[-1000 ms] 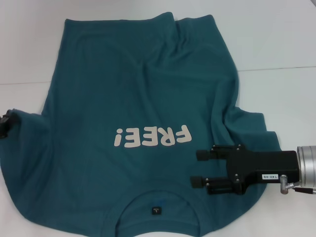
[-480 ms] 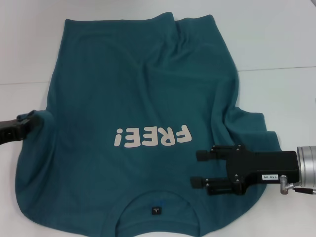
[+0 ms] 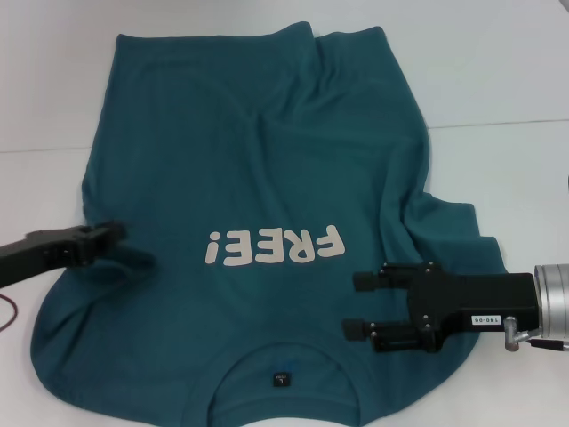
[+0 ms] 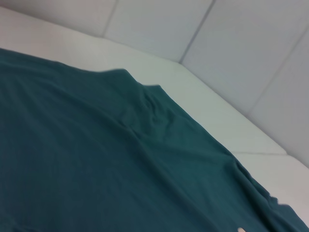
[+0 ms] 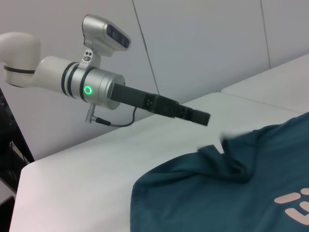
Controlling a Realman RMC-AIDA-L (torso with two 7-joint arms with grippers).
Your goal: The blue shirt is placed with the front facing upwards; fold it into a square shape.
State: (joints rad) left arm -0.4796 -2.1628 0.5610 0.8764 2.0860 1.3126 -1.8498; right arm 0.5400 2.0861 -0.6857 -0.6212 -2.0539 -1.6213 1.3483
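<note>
Reaching in from the robot's left, the left gripper (image 3: 108, 231) sits over the sleeve edge of the blue shirt (image 3: 258, 178), and whether its fingers stand apart cannot be told, since the fabric bunches into a fold right at its tip. The right gripper (image 3: 366, 304) hovers over the opposite shoulder with its 2 fingers parted and nothing between them. The shirt lies spread face up on the white table (image 3: 498, 80), collar nearest the robot, hem farthest, so its long axis runs away from the body and the white FREE! lettering (image 3: 271, 246) reads upside down. From the left gripper the garment's middle lies toward the robot's right, so a sleeve fold would likely travel that way, and the right arm is plainly the nearer one. The collar's lower edge is cut off, and the right sleeve is rumpled under wrinkles
</note>
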